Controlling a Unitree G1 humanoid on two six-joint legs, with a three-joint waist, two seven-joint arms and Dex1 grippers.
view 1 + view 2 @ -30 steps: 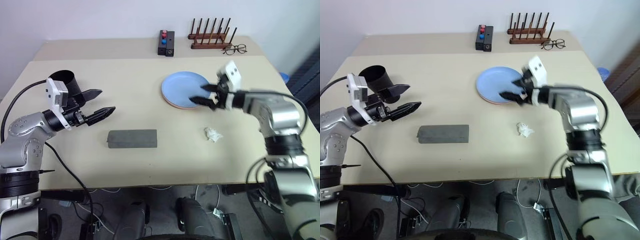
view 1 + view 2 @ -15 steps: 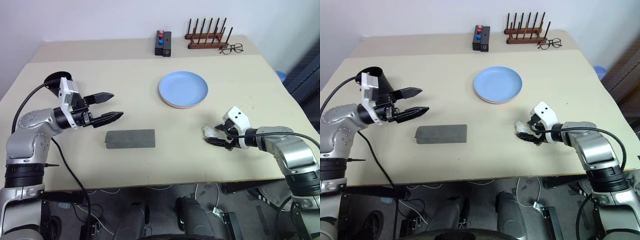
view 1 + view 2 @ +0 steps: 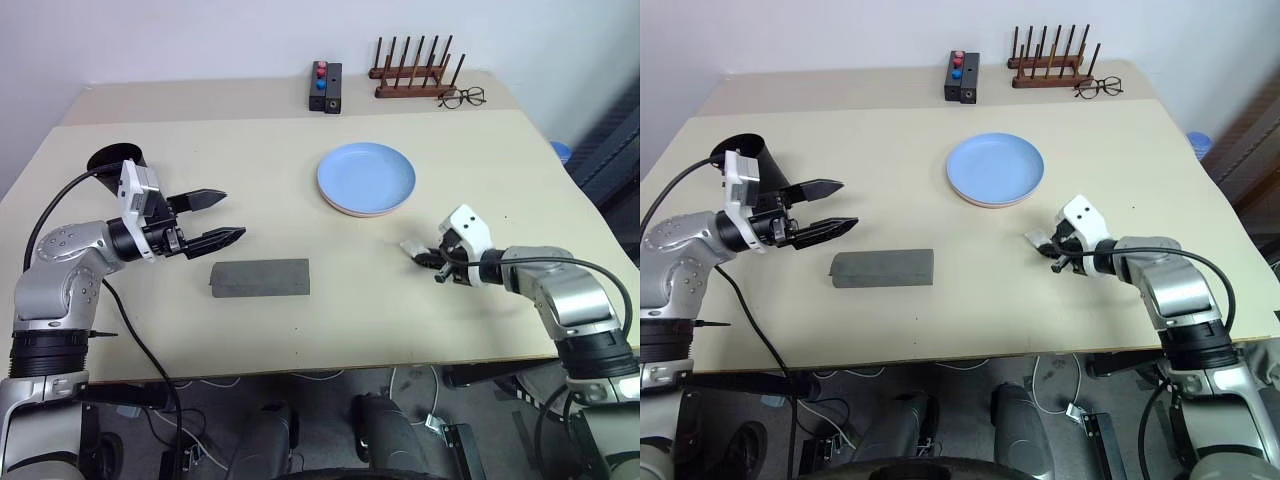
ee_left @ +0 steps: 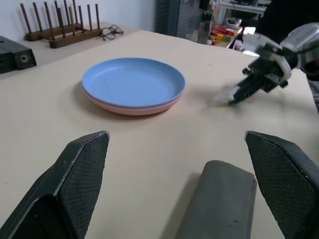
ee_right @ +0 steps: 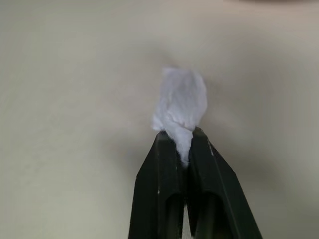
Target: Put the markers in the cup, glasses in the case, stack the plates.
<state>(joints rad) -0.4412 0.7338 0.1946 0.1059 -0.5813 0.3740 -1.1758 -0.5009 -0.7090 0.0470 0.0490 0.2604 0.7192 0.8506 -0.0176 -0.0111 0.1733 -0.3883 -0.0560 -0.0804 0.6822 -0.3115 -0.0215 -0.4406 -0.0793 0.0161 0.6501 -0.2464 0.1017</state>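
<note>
While your right gripper [image 5: 182, 144] has its two black fingers pinched shut on the soft crumpled white tissue wad [image 5: 180, 107], note that's scrap, not a task item, so prob. you're just clearing it off the table [image 3: 300, 330].

Left gripper [image 3: 222, 217] hangs w/ jaws spread wide and empty, just above and beside the grey case [image 3: 260, 278], likely waiting its turn. That case is a felt-looking rectangular block, lid down, lying flat near the table's front.

Plates already sit nested mid-table: smooth round light blue plate [image 3: 366, 176] on top, pink plate [image 4: 130, 109] showing as a thin rim under it.

Black tapered cup [image 3: 113, 160] stands upright at the table's left, behind your left arm. Can't see any marker from here. Thin wire-framed specs [image 3: 465, 97] lie by the wooden peg rack [image 3: 416, 72] at the back, next to a black box [image 3: 326, 86].
</note>
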